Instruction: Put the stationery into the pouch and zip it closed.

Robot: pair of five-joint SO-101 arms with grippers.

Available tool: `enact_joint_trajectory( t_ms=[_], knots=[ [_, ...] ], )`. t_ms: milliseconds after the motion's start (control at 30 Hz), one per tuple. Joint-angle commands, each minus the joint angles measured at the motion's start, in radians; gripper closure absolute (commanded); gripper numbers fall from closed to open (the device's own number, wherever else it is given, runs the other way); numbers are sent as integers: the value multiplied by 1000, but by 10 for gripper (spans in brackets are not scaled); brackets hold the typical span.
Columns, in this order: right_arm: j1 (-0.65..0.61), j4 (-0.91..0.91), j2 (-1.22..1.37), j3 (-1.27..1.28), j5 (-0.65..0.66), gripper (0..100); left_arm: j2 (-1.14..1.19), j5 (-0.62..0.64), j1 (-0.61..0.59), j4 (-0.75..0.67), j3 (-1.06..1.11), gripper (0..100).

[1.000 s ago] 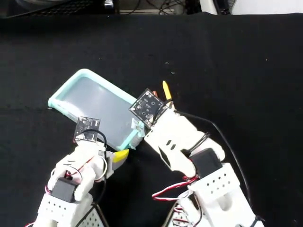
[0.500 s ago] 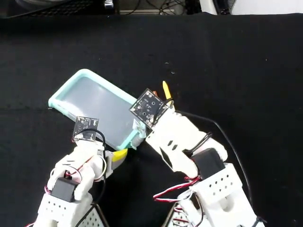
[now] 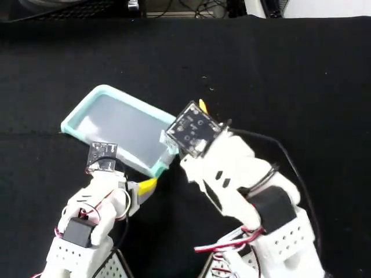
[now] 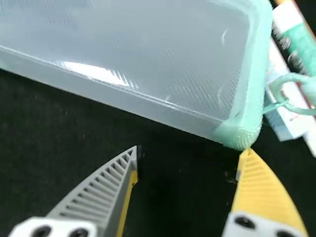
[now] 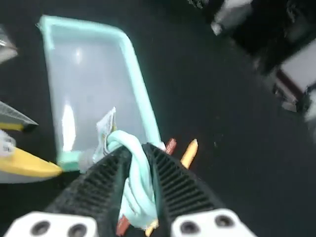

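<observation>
Seen from above, the left gripper sits at seven o'clock with its jaws spread wide and holding nothing. One finger is grey ribbed plastic, the other yellow, and the yellow tip is just beside the near corner of the pouch; contact cannot be judged. At five o'clock, the right gripper has black ribbed fingers pinched on a mint green cord loop at the pouch's end. Compared with a second ago, the right wrist has swung toward three o'clock and looks closer to the camera, while the pouch has barely shifted. The pouch is a flat rectangle of frosted, finely meshed translucent plastic with mint trim, lying at nine o'clock on black cloth. At its end lie orange pencils and a white and green item whose print is too blurred to read.
</observation>
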Motion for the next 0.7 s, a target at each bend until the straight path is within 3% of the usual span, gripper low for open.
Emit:
enact_joint_trajectory(
  t_ms=[0, 367, 667],
  knots=[
    [-72, 51, 58, -127, -11, 985, -6, 2, -5, -57, -24, 679],
    [-126, 61, 254, -344, -38, 985, -6, 9, -18, -64, -102, 679],
    [-126, 63, 292, -377, -38, 985, -6, 5, -194, -55, -163, 679]
  ],
)
